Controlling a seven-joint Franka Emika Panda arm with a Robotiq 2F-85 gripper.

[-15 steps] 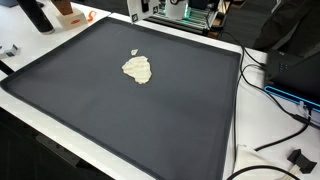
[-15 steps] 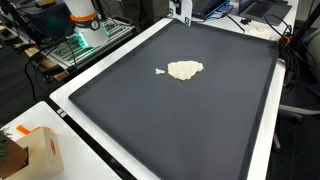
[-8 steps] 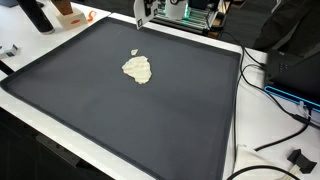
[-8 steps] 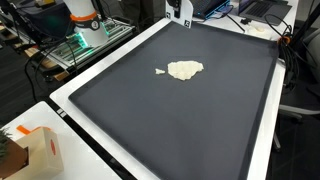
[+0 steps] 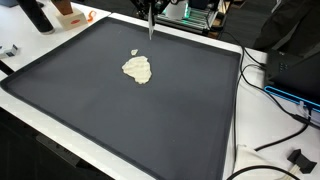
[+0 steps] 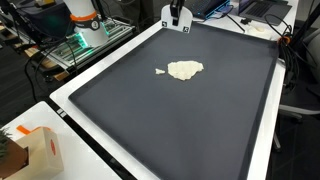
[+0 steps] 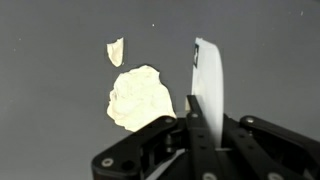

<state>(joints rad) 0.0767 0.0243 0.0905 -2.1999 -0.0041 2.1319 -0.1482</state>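
Fingers (image 7: pixel 158 135) clamp a white scraper (image 7: pixel 207 85) upright over the mat (image 7: pixel 60 120). It looks stiff, light and best held low. The soft dough lump (image 7: pixel 140 96) lies at its nine o'clock.

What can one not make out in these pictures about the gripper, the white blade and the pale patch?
- Arm: the top edge cuts it off in both exterior views; only the gripper shows.
- White blade: in the wrist view the gripper hides its base; its kind is unclear.
- Pale patch and small piece beside it: too blurred to tell the material.
- Whether the blade touches the dark mat: no view settles it.
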